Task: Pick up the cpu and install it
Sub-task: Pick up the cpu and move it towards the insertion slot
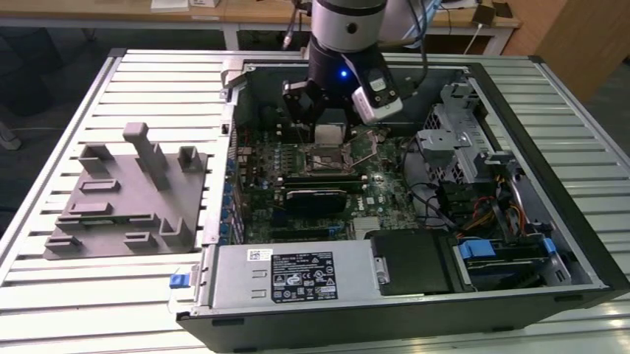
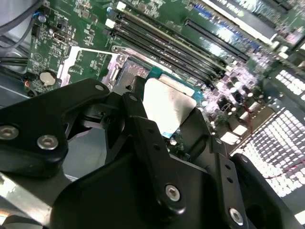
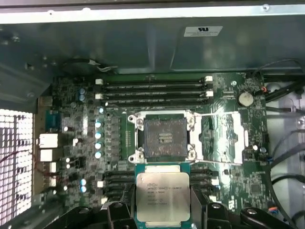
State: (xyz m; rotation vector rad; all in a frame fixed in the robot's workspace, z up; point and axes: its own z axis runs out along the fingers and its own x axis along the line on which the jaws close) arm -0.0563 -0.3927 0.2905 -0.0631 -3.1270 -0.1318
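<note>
The arm's black two-fingered gripper [image 3: 162, 213] is clenched on the cpu [image 3: 162, 195], a small flat square chip with a shiny silver metal lid and a pale green edge, one finger pressing each of two opposite edges. The chip hangs flat between the jaws, off the board. In the first wrist view the lid faces the camera, and just beyond the fingertips lies the black square socket [image 3: 164, 137], open and bare, with its silver metal load plate [image 3: 222, 138] swung aside next to it. Past the socket, further from the jaws, run the long black memory slots [image 3: 152, 90]. The second wrist view looks over the gripper's [image 2: 167, 119] bolted black linkages at the cpu [image 2: 167, 102] from the other side, with the green motherboard [image 2: 90, 28] beneath the jaws. The exterior view takes in the silver and black arm reaching straight down into the open black computer case [image 1: 580, 243], the gripper [image 1: 330, 122] pointing down at the board and the cpu [image 1: 328, 133] held just above the socket [image 1: 330, 158]. Well apart from the jaws, outside the case, a large grey plastic fixture with upright posts [image 1: 128, 192] sits on the pale slatted metal table [image 1: 59, 295]. Dark print covers the cpu's lid; a white printed label [image 3: 202, 31] is stuck on the case wall, and another label [image 1: 300, 274] on the grey power supply box.
</note>
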